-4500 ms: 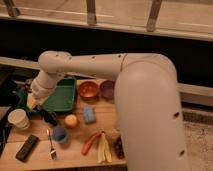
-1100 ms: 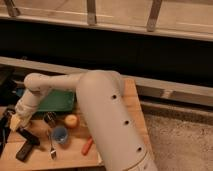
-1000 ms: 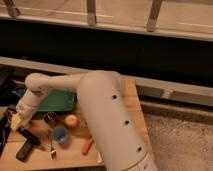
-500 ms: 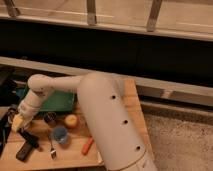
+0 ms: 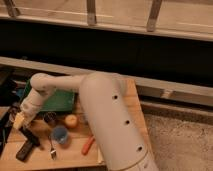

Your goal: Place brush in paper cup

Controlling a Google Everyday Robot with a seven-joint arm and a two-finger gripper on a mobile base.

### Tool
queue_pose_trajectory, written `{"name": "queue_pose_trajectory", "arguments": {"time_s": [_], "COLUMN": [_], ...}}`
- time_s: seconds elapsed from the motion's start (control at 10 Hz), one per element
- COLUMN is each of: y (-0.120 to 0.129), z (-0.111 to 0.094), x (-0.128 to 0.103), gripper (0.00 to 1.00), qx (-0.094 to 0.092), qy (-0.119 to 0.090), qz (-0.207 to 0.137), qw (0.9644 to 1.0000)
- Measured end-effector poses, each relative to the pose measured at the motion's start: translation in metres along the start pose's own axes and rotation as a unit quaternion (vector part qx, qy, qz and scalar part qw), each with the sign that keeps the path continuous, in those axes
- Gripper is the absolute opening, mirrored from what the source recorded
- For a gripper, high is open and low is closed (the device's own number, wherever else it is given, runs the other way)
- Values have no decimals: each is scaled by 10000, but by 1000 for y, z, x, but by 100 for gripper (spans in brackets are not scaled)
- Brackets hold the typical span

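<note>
Brush [image 5: 31,136] lying on the table [image 5: 75,152], blue cup in sight.
Gripper [image 5: 19,120] hovering at left edge; can't tell its opening or any hold.

arm: white, thick upper link fills lower centre, reaches left across the frame
forearm: bends at the elbow upper left, angles down to the left edge
gripper [image 5: 20,120]: low at far left, pointing down
wrist: just above gripper, tilted down-left

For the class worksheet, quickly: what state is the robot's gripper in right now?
Gripper: at the table's left edge, over the paper cup; open or closed cannot be told.
</note>
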Motion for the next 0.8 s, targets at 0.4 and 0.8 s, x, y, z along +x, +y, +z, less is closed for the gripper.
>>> {"name": "queue_pose_trajectory", "arguments": {"time_s": [0.4, 0.8], "y": [1, 15], "z": [-18, -72], "x": [-2, -5], "gripper": [71, 71], "qx": [204, 720], "qy": [-101, -433], "qz": [-21, -20], "qw": [9997, 9965]}}
